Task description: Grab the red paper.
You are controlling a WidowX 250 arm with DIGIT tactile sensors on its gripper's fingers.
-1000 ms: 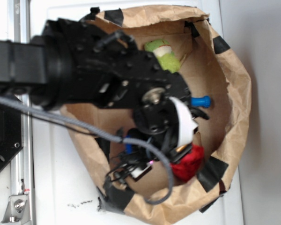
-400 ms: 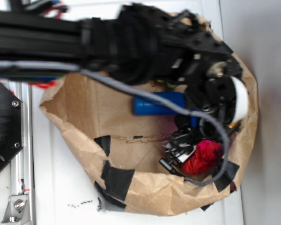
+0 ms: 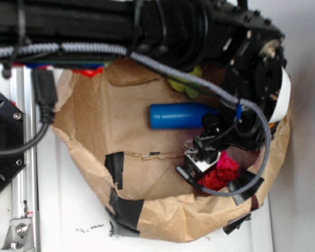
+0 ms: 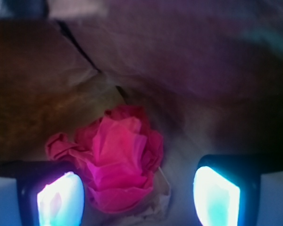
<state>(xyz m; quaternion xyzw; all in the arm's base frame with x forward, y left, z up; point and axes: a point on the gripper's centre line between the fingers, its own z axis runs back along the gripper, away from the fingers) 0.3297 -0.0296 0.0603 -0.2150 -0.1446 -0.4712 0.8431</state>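
Note:
The red paper (image 3: 221,171) is a crumpled red ball lying at the lower right inside the brown paper bag (image 3: 163,215). My gripper (image 3: 199,160) hangs just above and left of it. In the wrist view the red paper (image 4: 114,157) lies between my two glowing fingers, close against the left pad (image 4: 60,200) and apart from the right pad (image 4: 216,194). The jaws stand wide apart, so my gripper (image 4: 138,197) is open and holds nothing.
A blue bottle (image 3: 181,115) lies on its side in the middle of the bag. A green-yellow plush toy (image 3: 185,86) sits at the bag's back, partly hidden by my arm. The bag's taped walls (image 3: 127,206) rise around everything. A metal rail (image 3: 26,184) runs at the left.
My arm has moved a little sideways and the gripper is still over the red paper. The blue bottle, partly hidden a second ago, now shows more fully.

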